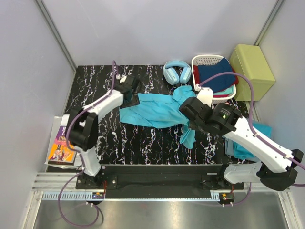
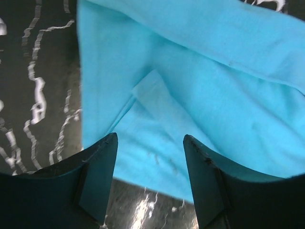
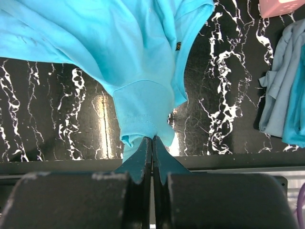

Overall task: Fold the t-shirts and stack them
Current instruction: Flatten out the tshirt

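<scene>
Folding of this t-shirt has barely begun, by the look of it: the plain turquoise-blue short-sleeved cloth t-shirt (image 1: pixel 152 110) lies rumpled and unfolded on the black white-veined counter (image 1: pixel 143 143), just to the near left of the white mesh basket (image 1: pixel 206 59). The right pincer (image 3: pixel 152 140) is clamped on one bunched corner. The left pincer (image 2: pixel 150 139) hangs wide over the edge farthest from the basket, gripping nothing. A folded stack of grey-blue and turquoise cloth lies on the near side of the basket.

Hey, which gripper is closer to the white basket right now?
Right. The right gripper, fingers shut on the turquoise t-shirt, sits just in front of the white basket; the left gripper hovers open over the t-shirt's far-left end.
</scene>
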`<state>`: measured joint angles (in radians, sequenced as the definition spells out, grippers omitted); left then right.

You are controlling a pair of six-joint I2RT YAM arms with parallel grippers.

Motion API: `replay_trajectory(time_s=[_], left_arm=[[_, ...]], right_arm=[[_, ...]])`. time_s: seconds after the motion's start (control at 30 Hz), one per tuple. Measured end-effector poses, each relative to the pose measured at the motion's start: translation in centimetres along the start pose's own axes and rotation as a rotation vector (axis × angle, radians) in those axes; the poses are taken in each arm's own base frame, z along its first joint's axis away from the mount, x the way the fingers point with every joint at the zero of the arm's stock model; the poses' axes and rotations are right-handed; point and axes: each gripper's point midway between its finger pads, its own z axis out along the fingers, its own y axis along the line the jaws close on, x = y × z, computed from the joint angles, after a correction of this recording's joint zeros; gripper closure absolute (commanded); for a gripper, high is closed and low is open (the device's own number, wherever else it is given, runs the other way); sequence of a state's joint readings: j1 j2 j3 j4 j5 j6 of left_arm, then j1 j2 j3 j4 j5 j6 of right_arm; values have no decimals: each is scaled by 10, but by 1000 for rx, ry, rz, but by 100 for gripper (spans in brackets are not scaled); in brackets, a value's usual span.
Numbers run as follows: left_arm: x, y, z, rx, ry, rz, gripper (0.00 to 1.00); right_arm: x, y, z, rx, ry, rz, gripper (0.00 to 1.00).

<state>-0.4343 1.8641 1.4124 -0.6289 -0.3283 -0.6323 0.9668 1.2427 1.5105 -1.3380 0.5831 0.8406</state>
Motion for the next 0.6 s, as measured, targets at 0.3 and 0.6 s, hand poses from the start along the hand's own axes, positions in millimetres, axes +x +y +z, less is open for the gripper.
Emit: replay_trajectory(time_s=[0.3, 0.6], left_arm=[[-5, 5, -24, 51, -64, -29, 41], [35, 4, 29, 2, 65, 12, 53]], right_arm=[[0, 11, 6, -17, 8, -5, 100], [2, 12, 6, -21, 16, -2, 100]])
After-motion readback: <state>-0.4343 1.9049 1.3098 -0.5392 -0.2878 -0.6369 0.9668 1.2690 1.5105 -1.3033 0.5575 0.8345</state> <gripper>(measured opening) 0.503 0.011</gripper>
